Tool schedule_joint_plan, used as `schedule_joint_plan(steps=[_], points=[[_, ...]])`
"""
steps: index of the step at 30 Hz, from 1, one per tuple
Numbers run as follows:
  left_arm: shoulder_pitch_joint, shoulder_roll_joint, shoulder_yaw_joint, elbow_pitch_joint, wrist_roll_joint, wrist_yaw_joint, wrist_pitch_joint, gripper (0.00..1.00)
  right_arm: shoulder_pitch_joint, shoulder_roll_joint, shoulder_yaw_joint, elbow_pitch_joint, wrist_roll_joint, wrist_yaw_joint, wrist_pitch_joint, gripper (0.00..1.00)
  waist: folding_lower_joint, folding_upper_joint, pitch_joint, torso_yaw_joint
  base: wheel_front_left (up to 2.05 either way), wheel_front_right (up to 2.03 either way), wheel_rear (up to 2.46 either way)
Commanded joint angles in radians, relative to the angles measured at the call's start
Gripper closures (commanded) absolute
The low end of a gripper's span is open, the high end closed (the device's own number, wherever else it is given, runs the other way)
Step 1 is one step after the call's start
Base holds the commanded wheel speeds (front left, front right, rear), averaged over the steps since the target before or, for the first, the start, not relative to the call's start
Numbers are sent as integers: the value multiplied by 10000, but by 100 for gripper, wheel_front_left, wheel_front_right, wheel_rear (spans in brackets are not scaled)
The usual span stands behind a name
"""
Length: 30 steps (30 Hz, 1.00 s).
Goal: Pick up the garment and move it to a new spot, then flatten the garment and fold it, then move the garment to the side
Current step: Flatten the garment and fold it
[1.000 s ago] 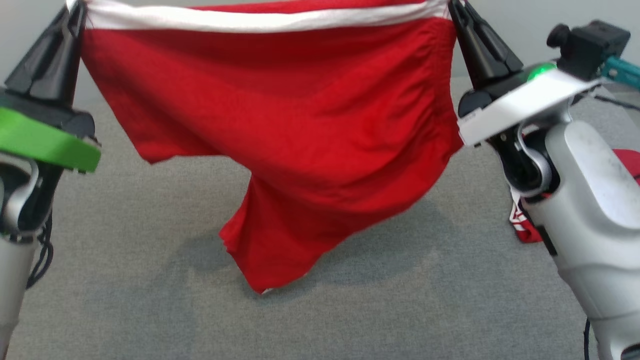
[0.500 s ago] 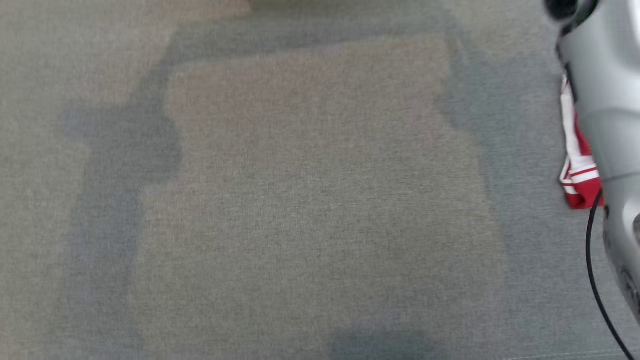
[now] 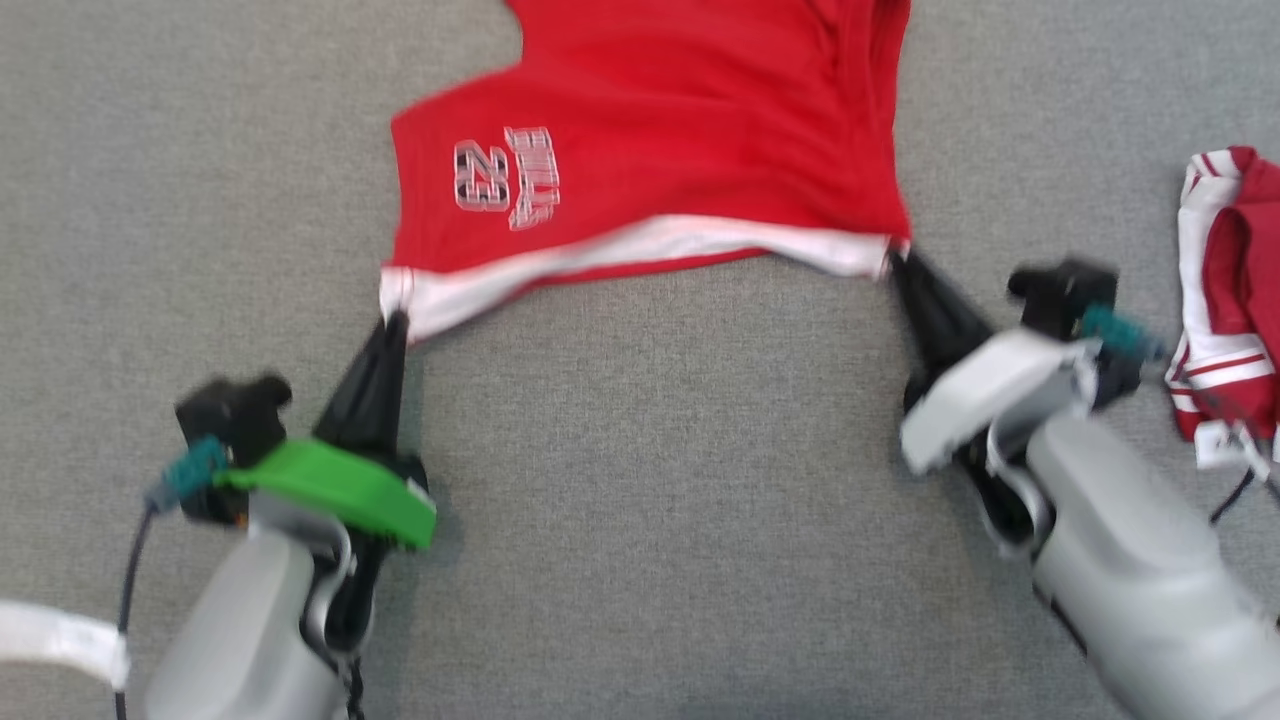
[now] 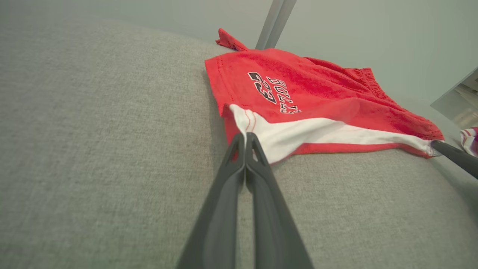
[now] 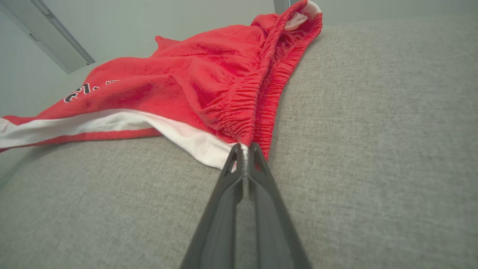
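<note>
Lowered from mid-air, the red mesh shorts with white trim (image 3: 680, 150) lie on the grey fabric surface (image 3: 650, 480), left hand (image 3: 396, 322) and right hand (image 3: 893, 262) clamped on near corners. Uneven pulling may worsen seemingly bunched fabric.

garment (image 3: 650, 150) on surface (image 3: 650, 450) | left jaws: near-left corner | right jaws: near-right corner | other cloth (image 3: 1225, 300): right

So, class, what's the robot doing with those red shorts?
The robot holds the red shorts by two corners of the white-trimmed edge: left gripper shut on one, right gripper on the other. The shorts lie spread on the grey surface, not yet folded. Another red-and-white garment lies off to its right.
</note>
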Motion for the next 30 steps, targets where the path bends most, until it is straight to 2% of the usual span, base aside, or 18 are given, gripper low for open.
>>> schedule_joint_plan(steps=[1,5,11,17,20,25,28,30], points=[[435,-47,118,-15,-48,22,-27,100,504,-51,166,-175,182,-9,-22,100,-1,0,-980,-278,0,0,0],[2089,-271,826,-221,-42,21,-26,100,2193,-315,292,-905,758,-9,-21,100,-1,0,-2132,-456,0,0,0],[4472,-385,1328,-616,219,22,-27,100,4277,-384,204,-1370,1059,-10,-22,100,-1,0,-3677,-692,0,0,0],[6292,-366,1910,-1071,370,24,-27,100,5967,-554,94,-2010,951,-16,-24,100,-1,0,-4379,-625,0,0,0],[7084,-531,2295,-1344,500,25,-29,100,6911,-644,107,-2422,830,-16,-24,100,-1,0,-4708,-596,0,0,0],[7512,-642,2577,-1984,836,26,-30,100,7736,-745,52,-3047,795,-17,-24,100,-1,0,-4577,-734,0,0,0],[6787,-506,2314,-2355,1185,24,-29,100,7377,-592,-264,-3373,851,-17,-24,100,-1,0,-4209,-859,0,0,0],[5668,-269,1869,-2357,1362,24,-27,100,6948,-300,-616,-3434,1146,-15,-24,100,-1,0,-3703,-986,0,0,0]])
